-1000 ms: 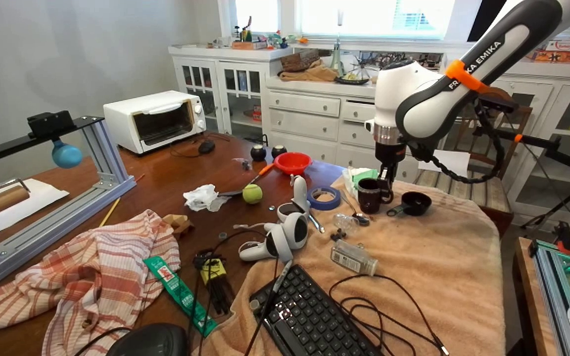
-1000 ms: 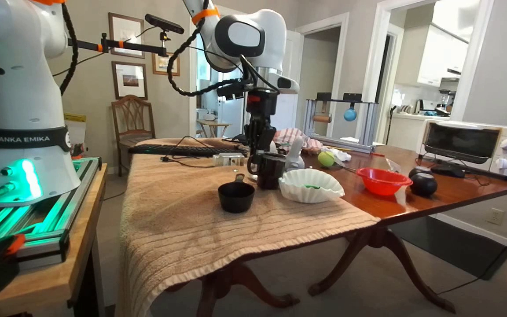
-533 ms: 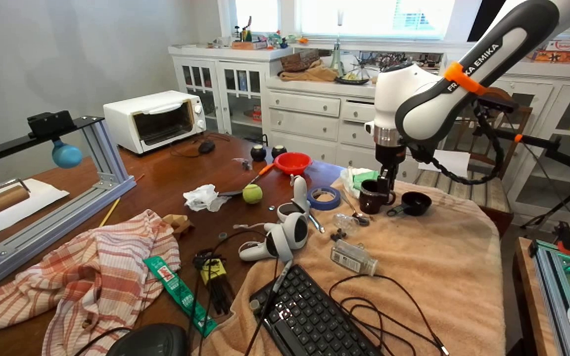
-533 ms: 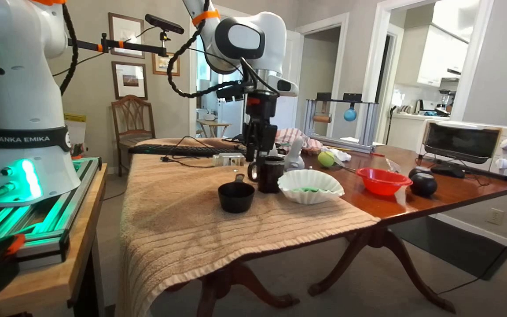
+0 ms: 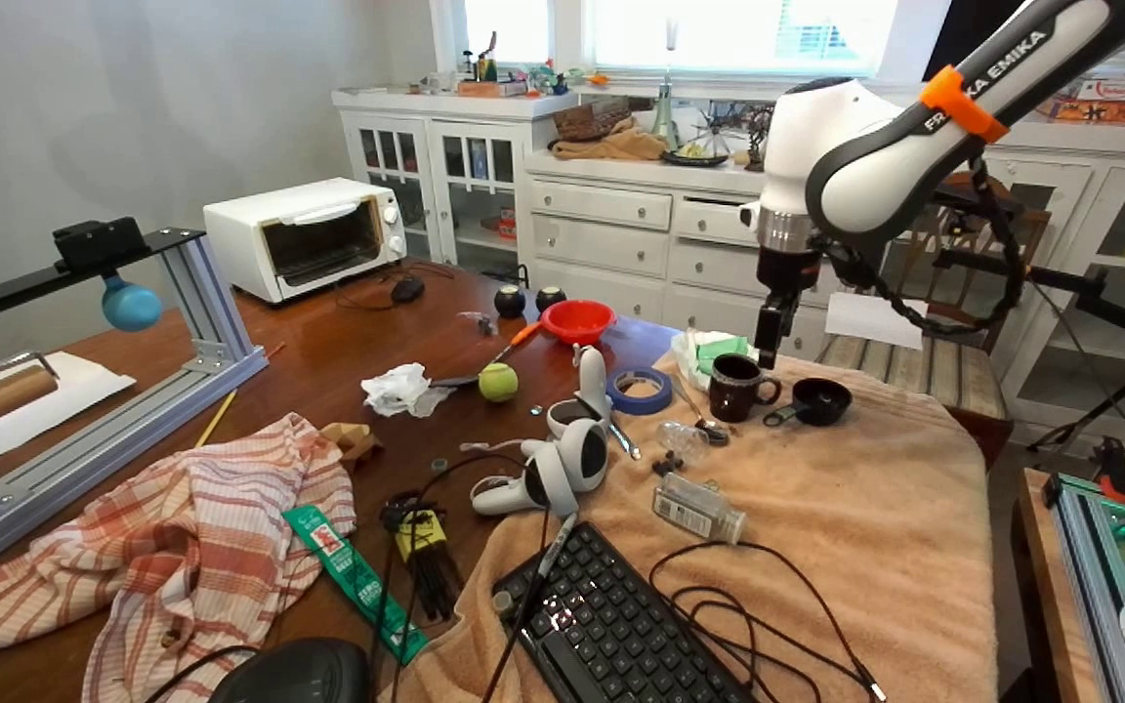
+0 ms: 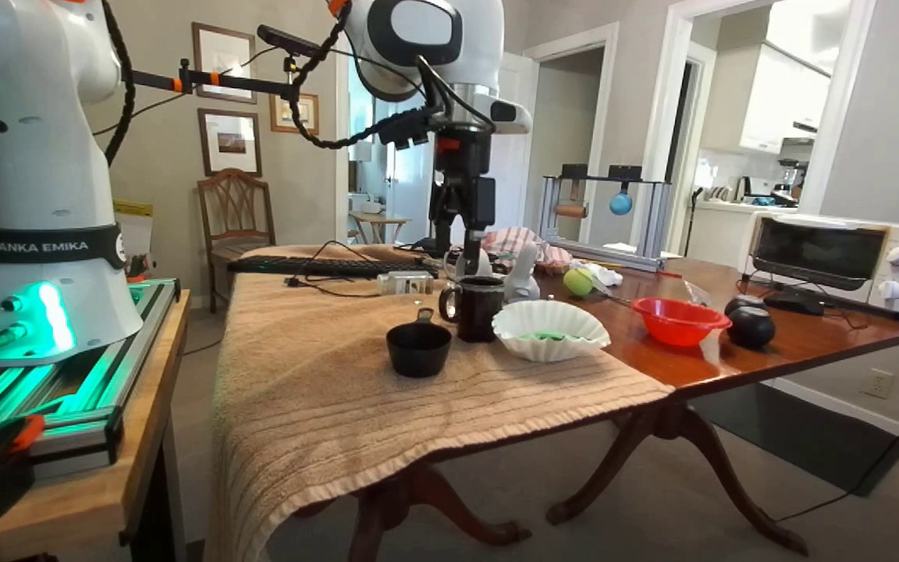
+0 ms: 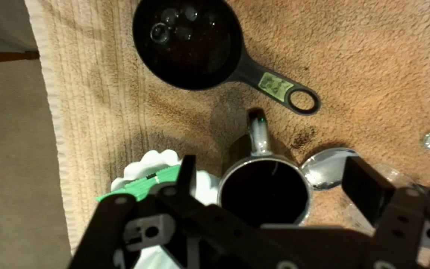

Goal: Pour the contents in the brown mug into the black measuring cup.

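Tan towel [image 6: 325, 351] covers one tabletop [image 5: 304, 342] end, brown mug [image 5: 736, 395] and black measuring cup [image 6: 418, 351] on it near the edge, hand [image 7: 276, 179] spread above mug, toaster oven [image 5: 304, 239] at opposite end, white drawers [image 5: 602, 239] beyond.

Glossy mug [image 6: 478, 314], matt measuring cup [image 6: 418, 353], rough cloth towel [image 5: 875, 508], glossy wooden table [image 5: 328, 351]

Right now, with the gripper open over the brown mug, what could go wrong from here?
The open gripper hangs close above the brown mug, so a sideways drift might clip its rim and tip it; the dark interior doesn't show whether anything is left to spill.
The black measuring cup nearby holds bubbly liquid; a knock could slop it onto the towel.
The spoon lies right beside the mug and might get snagged by a low move.
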### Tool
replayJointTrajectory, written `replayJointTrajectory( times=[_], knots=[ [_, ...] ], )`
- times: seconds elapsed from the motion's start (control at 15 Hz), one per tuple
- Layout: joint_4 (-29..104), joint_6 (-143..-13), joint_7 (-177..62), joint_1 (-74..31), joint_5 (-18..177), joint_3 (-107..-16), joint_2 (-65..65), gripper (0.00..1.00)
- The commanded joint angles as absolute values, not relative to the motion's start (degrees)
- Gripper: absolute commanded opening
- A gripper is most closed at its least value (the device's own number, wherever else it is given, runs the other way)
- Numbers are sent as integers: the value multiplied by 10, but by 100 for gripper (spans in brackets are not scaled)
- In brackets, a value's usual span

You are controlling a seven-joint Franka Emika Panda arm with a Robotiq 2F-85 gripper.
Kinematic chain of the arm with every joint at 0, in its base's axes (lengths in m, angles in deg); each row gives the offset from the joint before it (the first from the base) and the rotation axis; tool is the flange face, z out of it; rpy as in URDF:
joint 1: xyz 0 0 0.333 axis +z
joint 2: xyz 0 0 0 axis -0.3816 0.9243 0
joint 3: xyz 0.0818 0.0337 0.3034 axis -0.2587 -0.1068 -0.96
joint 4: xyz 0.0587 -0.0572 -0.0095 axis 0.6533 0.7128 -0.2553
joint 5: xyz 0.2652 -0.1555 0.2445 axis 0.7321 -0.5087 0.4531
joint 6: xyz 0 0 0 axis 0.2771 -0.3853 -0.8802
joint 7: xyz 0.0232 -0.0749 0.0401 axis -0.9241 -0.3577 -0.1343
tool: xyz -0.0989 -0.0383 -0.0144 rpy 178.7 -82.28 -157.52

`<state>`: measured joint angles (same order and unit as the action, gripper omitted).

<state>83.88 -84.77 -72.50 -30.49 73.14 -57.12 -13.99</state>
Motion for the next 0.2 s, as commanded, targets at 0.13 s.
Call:
replayJointTrajectory(
  times=[0.13],
  knots=[
    [869,-833,-765,-309,757,-571,-196,100]
  ],
)
